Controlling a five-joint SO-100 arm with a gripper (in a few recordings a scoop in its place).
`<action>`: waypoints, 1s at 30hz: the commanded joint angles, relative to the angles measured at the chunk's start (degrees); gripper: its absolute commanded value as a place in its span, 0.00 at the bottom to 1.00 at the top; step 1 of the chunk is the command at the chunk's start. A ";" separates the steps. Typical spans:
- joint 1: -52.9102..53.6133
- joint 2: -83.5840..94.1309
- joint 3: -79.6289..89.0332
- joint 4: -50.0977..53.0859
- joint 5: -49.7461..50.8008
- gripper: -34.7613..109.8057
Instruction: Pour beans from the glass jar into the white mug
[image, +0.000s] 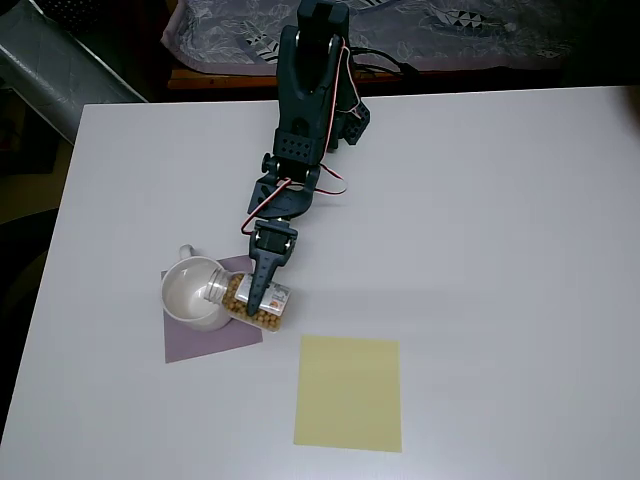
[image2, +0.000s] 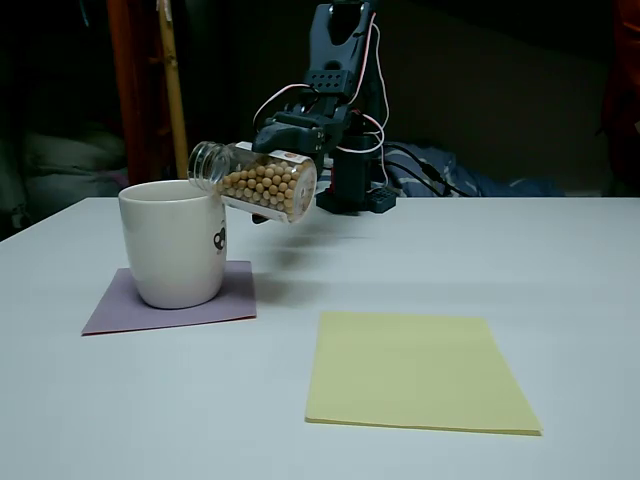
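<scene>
Beans sit inside the glass jar, which is lifted off the table and lying almost on its side beside the white mug. The jar's open mouth pokes over the mug's rim, just above it, so anything that rolls out should drop inside the mug. In the fixed view the mouth end sits a little higher than the bottom end, so the beans are piled toward the bottom, away from the mug, and none are falling yet. The gripper has its jaws pinching the jar across the middle, which leaves the mouth free. From the overhead view the mug looks empty, so I think the pouring has not begun and the jar needs to tip down more toward the mug. The mug stands on a purple mat, with its little handle on the side toward the robot's base, so the handle is not in the way. A yellow sheet lies flat on the white table, to the other side of the jar from the mug, with nothing on it.
</scene>
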 joint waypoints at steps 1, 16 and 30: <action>1.14 3.16 -0.88 0.88 2.55 0.24; -0.18 5.98 -1.67 6.94 17.14 0.24; -0.53 5.54 -1.41 7.82 22.15 0.24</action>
